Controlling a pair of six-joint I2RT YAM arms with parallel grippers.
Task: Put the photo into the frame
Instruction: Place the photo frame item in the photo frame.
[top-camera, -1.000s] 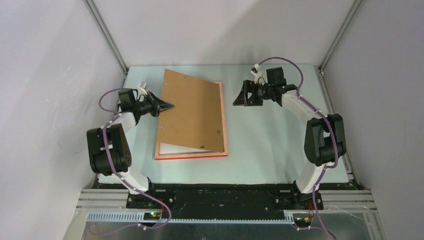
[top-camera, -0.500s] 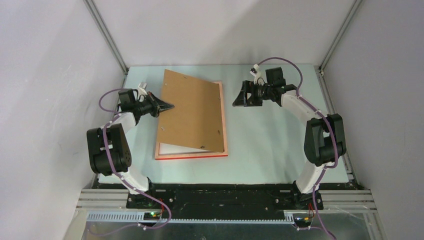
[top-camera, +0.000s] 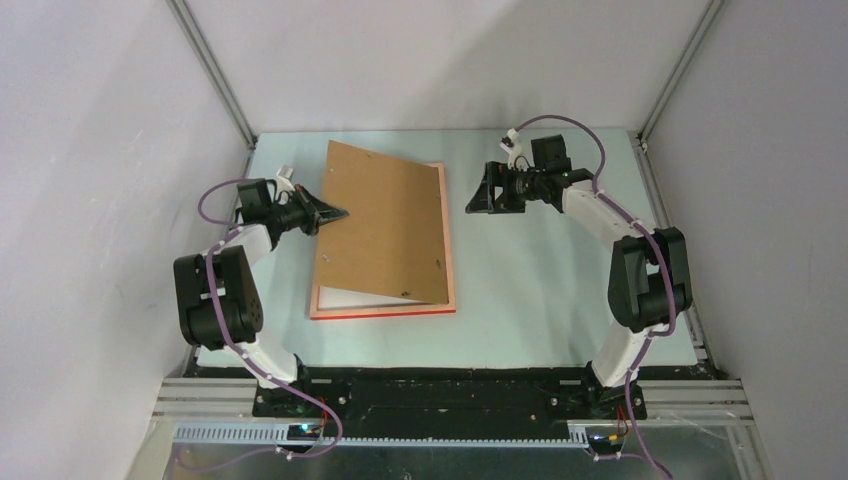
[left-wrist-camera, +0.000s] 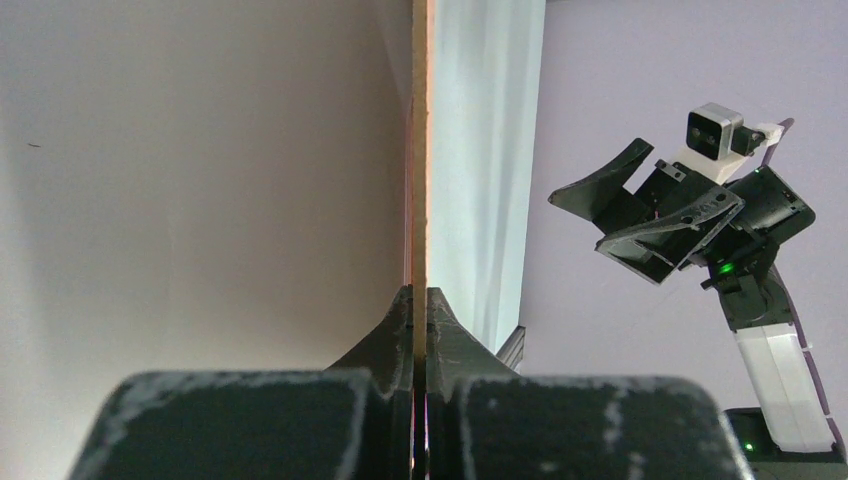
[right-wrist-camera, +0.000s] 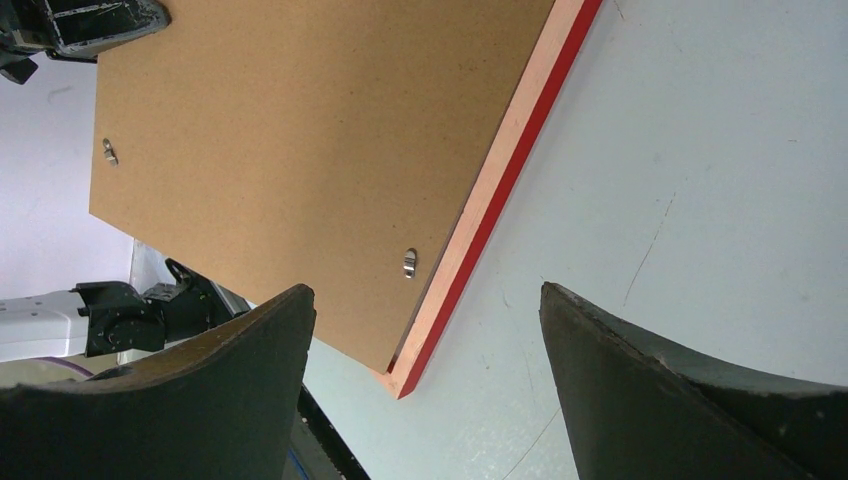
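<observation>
Photo (top-camera: 345, 297) lies white side up inside the frame (top-camera: 380, 312), only a strip of it showing at the near left corner. The frame rests flat on the bench (top-camera: 540, 290), pale back up. Over both slants a brown backing board (top-camera: 385, 225), its left edge raised and its right edge down on the frame. The left pincer (top-camera: 340, 212) is clamped on that raised edge. The right pincer (top-camera: 475, 195) hangs just beside the frame's right rail, jaws wide, holding nothing.
</observation>
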